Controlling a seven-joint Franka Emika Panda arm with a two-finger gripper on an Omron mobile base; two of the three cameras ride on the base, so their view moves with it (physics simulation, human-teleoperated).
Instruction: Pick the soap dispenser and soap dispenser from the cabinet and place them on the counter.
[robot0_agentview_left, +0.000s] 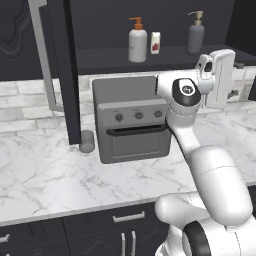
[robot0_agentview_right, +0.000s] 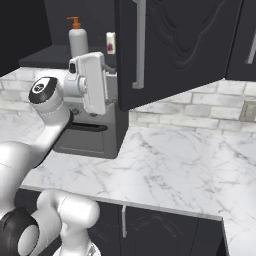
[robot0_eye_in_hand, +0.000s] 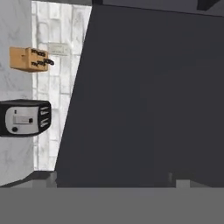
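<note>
Left base view: the black cabinet (robot0_agentview_left: 65, 75) stood open, its door swung out toward the camera with a long silver bar handle (robot0_agentview_left: 44, 55) down its edge. On the open shelf stood the white soap dispenser (robot0_agentview_left: 137, 44) with an orange pump, a small white carton (robot0_agentview_left: 155, 42) with a red mark just beside it, and, well apart to the right, the grey soap dispenser (robot0_agentview_left: 195, 36) with a tan pump. All three were upright. Below the shelf a grey toaster oven (robot0_agentview_left: 132, 120) sat on the white marble counter (robot0_agentview_left: 45, 175), with a short grey cup (robot0_agentview_left: 87, 141) near its left side. The white arm rose from the lower right, and its hand (robot0_agentview_left: 218, 77) was raised beside the oven, below the grey bottle; the fingers could not be made out here.

Right base view: the white soap dispenser (robot0_agentview_right: 78, 40) and the carton (robot0_agentview_right: 110, 43) showed on the shelf above the hand (robot0_agentview_right: 92, 82). The open cabinet door (robot0_agentview_right: 175, 50) hung over the counter (robot0_agentview_right: 170, 170) and hid the rest of the shelf.

Hand view: a dark flat surface, too plain to identify, lay ahead of the camera. To the left were a wooden knife block (robot0_eye_in_hand: 28, 59) and a black toaster (robot0_eye_in_hand: 24, 118) on marble. The gripper (robot0_eye_in_hand: 113, 180) showed faintly at the bottom edge, with its jaws spread wide and nothing between them
</note>
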